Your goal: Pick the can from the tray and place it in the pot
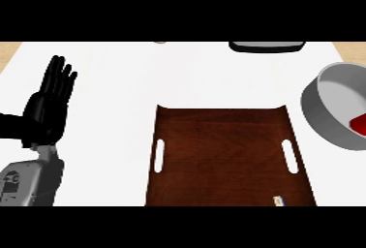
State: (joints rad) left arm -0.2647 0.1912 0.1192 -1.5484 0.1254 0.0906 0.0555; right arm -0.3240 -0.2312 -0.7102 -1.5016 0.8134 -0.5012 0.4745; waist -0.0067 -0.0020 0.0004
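Head view: I see one hand [47, 109], my left, fingers straight and spread narrowly, resting at the left edge. One dark wooden tray [225, 160] lies centre. One grey pot [336, 109] at the right holds one red can [358, 123].

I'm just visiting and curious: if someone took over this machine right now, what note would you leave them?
Left robot hand: open, fingers up, resting at the left edge, holding nothing.
Right robot hand: not in view.
Tray: a small pale thing at its near right edge, no can on it.
Pot: at the right edge, something red inside, probably the can.
Done: the can seems to be in the pot already.
Left: confirm that; likely nothing more.
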